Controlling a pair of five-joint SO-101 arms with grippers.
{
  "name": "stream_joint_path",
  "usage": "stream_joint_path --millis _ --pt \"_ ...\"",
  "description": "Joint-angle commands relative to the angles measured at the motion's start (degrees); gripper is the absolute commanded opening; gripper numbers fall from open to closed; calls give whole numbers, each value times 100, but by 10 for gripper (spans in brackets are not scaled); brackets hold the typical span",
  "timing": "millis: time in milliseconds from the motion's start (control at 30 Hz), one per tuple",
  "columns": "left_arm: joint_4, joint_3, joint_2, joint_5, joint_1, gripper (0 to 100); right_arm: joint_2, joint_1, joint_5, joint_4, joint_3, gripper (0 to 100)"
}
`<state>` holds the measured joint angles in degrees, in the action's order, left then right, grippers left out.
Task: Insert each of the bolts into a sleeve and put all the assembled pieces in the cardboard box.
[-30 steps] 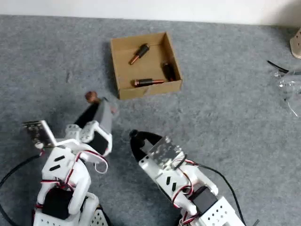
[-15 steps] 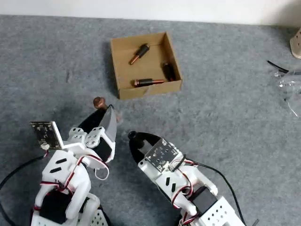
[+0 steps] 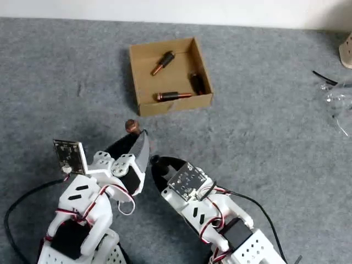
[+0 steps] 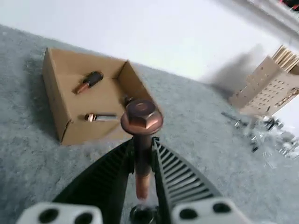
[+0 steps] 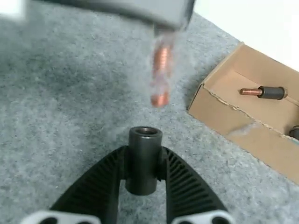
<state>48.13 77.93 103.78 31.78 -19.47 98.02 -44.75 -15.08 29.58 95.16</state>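
Observation:
My left gripper (image 3: 138,142) is shut on a copper bolt (image 3: 131,126) and holds it upright, head up (image 4: 141,120). Just to its right, my right gripper (image 3: 158,163) is shut on a black sleeve (image 5: 144,156) that stands upright with its bore open on top. In the right wrist view the bolt's shank (image 5: 161,70) hangs above and a little beyond the sleeve, apart from it. The cardboard box (image 3: 176,103) lies farther back and holds three assembled pieces (image 3: 174,96).
Grey carpet covers the table. Loose wires and clear plastic bits (image 3: 335,93) lie at the far right, beside a pale wooden rack (image 4: 268,84). Open carpet stretches between the grippers and the box (image 5: 224,116).
My left arm has carried the bolt to the right and nearer, close to the sleeve. The right arm has stayed almost in place with the sleeve.

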Motion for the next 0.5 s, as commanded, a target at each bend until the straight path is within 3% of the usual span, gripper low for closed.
stream_joint_path --millis 0,467 --pt "-264 127 101 -53 -110 5 75 -31 -62 -180 -57 4" --pt "-281 532 101 -369 -154 5 75 312 -35 -180 -31 4"
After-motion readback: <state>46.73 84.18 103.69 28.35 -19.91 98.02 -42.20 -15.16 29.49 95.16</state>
